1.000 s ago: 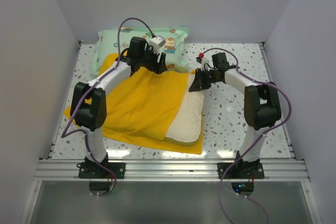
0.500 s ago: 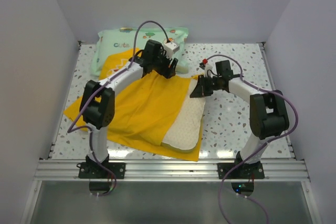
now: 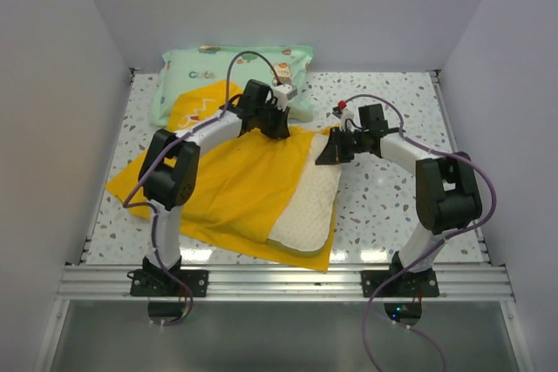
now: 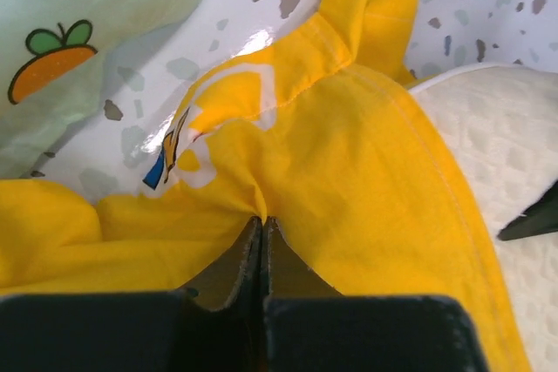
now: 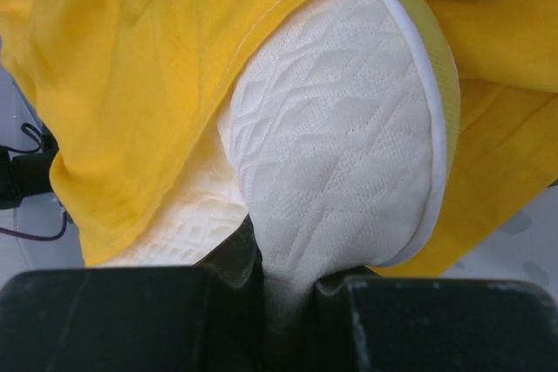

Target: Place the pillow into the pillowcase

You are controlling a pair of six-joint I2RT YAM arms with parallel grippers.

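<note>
The yellow pillowcase (image 3: 231, 176) lies spread on the table with the cream-white pillow (image 3: 307, 211) partly inside its right-hand opening. My left gripper (image 3: 277, 126) is at the case's far edge. In the left wrist view this gripper (image 4: 262, 219) is shut, pinching a puckered fold of the pillowcase (image 4: 366, 172); the pillow (image 4: 506, 137) shows at the right. My right gripper (image 3: 328, 152) holds the pillow's far corner. In the right wrist view it (image 5: 283, 259) is shut on the quilted pillow (image 5: 331, 145), with the pillowcase (image 5: 148, 67) draped over the pillow's left part.
A mint-green cartoon-print pillow (image 3: 187, 71) lies at the back left, partly under the pillowcase's far edge, and shows as mint-green fabric (image 4: 78, 41) in the left wrist view. Speckled table (image 3: 392, 206) shows to the right. White walls enclose the table on three sides.
My left gripper has moved right along the case's far edge, dropped to the fabric and closed on it. The right gripper has kept its hold and shifted slightly toward the near edge.
</note>
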